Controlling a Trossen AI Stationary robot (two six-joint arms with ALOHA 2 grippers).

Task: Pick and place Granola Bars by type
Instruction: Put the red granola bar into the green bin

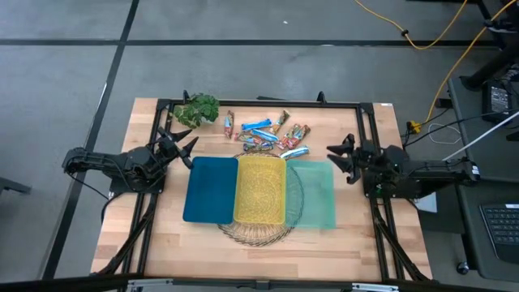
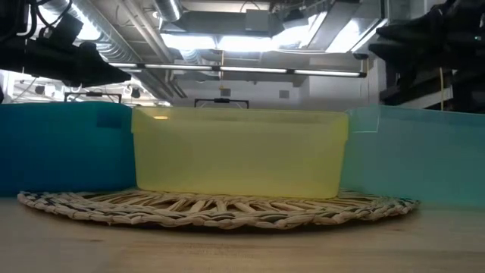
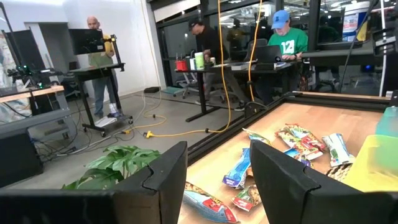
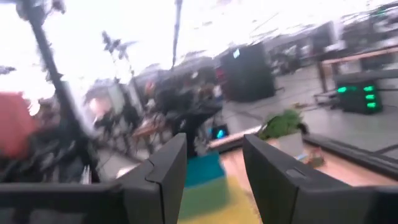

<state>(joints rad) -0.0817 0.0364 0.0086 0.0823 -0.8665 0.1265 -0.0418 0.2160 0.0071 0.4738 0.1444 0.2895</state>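
bars (image 1: 268, 134) lay at my left gripper's (image 1: 185, 143) 3 o'clock | nearer than right gripper (image 1: 339, 156) | both jaws open, empty

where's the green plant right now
In the high view the green plant sits at the table's far left corner, just left of the pile of granola bars and beyond the blue bin.
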